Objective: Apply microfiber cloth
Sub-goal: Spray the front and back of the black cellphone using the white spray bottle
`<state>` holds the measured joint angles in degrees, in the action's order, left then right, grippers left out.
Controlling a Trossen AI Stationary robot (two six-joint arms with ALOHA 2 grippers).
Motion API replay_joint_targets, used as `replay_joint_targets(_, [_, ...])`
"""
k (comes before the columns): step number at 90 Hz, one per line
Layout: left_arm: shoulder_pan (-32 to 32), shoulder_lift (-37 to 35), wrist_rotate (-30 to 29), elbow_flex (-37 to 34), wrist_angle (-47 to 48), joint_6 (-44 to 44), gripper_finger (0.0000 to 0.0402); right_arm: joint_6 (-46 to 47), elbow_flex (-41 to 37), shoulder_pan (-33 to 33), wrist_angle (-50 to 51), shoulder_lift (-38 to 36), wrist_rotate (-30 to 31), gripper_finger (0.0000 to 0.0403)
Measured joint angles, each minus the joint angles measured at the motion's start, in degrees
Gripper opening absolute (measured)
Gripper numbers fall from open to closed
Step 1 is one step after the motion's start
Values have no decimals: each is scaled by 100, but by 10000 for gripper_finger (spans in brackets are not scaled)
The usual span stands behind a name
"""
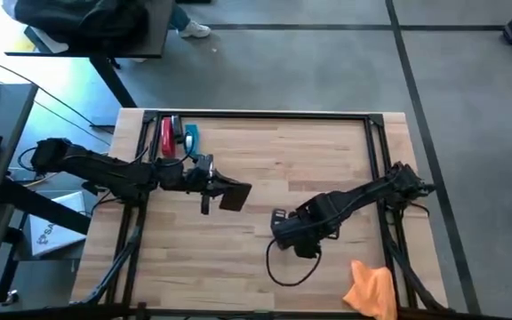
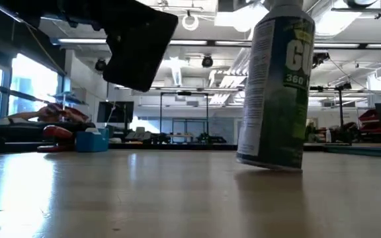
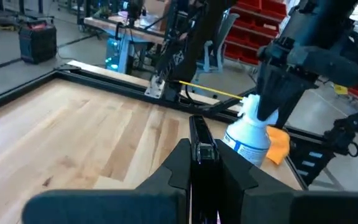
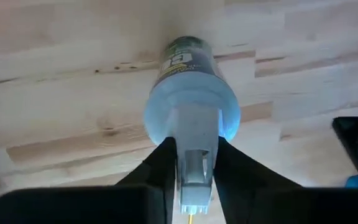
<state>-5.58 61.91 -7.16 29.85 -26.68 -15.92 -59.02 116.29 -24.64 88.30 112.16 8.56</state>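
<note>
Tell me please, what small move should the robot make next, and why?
Probably the right pincer should set the spray bottle flat on the table and let go. It grips the bottle's top, and in the low view the bottle stands tilted. The microfiber cloth lies untouched at the table's near right edge. The left pincer holds the black phone, and the right one isn't free for the cloth yet.

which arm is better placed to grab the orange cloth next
Right, probably. The microfiber cloth lies at the table's right front corner, nearer the right gripper, though it's shut on the spray bottle; the left gripper holds the phone.
</note>
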Motion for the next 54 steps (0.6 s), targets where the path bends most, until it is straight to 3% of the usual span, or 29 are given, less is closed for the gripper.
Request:
replay_joint_targets(20, [0,0,-52,0,-26,58,16,-121,2,-96,-246,-1,126,125])
replay_joint_targets(43, [0,0,-59,0,-24,187,16,51,335,-413,-336,2,1410,162])
replay_joint_targets(54, [0,0,-84,0,-28,256,16,840,922,-540,-338,2,1711,164])
